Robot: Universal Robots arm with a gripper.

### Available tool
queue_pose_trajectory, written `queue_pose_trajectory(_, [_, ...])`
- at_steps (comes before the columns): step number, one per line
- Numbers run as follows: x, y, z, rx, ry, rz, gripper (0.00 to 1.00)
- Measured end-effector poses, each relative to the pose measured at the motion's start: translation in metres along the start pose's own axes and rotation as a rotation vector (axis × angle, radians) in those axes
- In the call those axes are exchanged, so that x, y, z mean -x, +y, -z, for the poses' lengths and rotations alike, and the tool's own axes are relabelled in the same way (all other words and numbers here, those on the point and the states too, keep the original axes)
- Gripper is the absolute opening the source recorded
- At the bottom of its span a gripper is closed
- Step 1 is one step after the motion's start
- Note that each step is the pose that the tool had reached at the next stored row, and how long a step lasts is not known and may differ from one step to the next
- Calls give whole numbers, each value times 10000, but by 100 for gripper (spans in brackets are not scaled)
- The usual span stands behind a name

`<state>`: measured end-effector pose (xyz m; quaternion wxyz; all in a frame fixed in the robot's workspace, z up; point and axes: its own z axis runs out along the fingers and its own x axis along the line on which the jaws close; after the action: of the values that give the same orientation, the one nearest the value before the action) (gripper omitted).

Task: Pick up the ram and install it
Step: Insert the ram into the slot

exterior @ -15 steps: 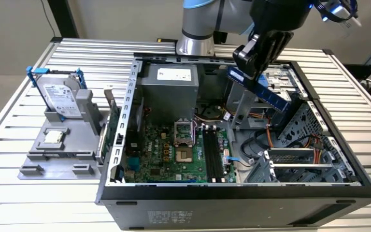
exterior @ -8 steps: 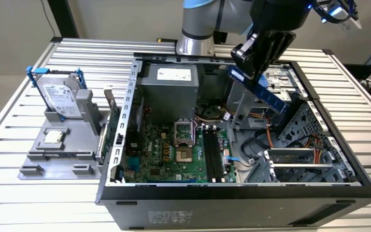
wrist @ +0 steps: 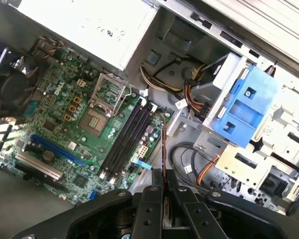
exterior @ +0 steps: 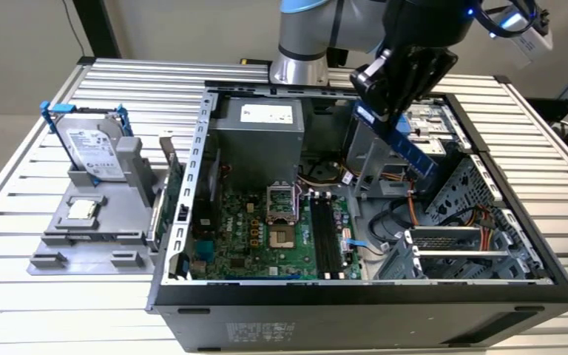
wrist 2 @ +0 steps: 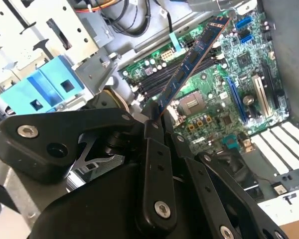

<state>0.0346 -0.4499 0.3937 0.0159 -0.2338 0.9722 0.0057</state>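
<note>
The black finger gripper (wrist 2: 157,115) was clamped on the long, thin bluish-grey ram stick (exterior: 407,148). The stick hung tilted above the open black computer case (exterior: 363,299), clear of the green motherboard (exterior: 254,229).

Ram (wrist 2: 189,62) base in front of end effector (wrist 2: 162,123)

Setting: robotics lab or test workshop. Evidence: slatted aluminium-profile bench (exterior: 27,310); desktop computer case (exterior: 363,325) lying open on it (side panel off, motherboard (exterior: 264,237) exposed); grey parts fixture (exterior: 77,251) beside it; industrial robot arm (exterior: 304,37) at the far edge
</note>
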Motion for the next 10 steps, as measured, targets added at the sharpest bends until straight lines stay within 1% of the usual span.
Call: queue_pose_trajectory(10, [-2, -3, 0, -42, -4, -1240, 0])
